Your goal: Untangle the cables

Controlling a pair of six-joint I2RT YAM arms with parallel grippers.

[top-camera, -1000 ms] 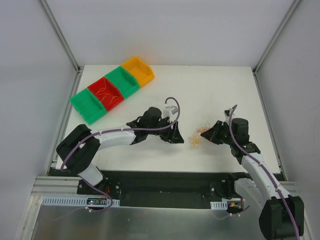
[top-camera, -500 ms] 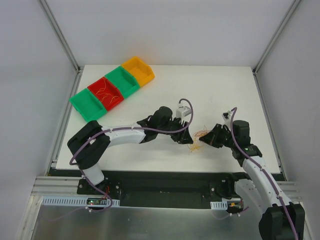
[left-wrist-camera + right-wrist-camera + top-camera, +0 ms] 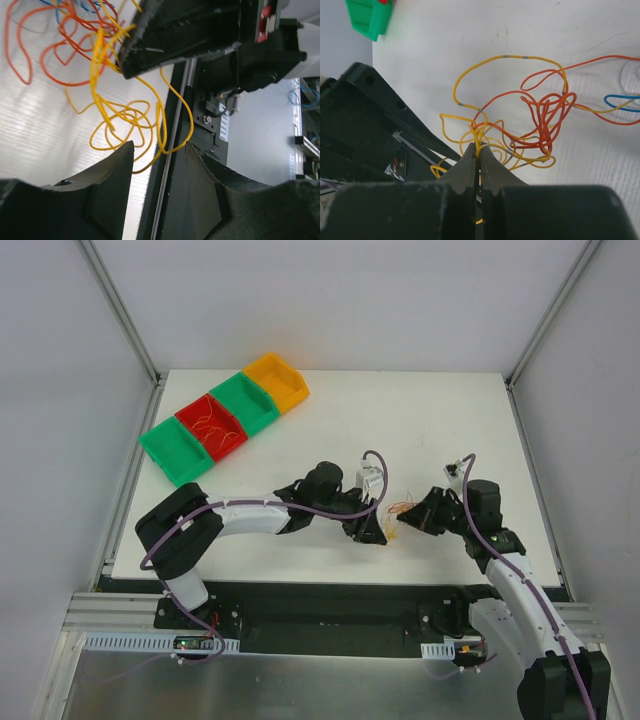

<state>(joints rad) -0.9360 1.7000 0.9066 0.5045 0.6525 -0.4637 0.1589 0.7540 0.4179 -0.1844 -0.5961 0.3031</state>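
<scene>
No legible text, number or brand in any view; a small red tag on the black housing at the top right of the left wrist view carries pale marks; these are too blurred and too small to read.

White arms, black left claw and right claw (purple cables alongside)

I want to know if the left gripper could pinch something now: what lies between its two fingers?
A few thin yellow loops of the cables hang in the gap of the open left gripper, as the left wrist view shows.
</scene>
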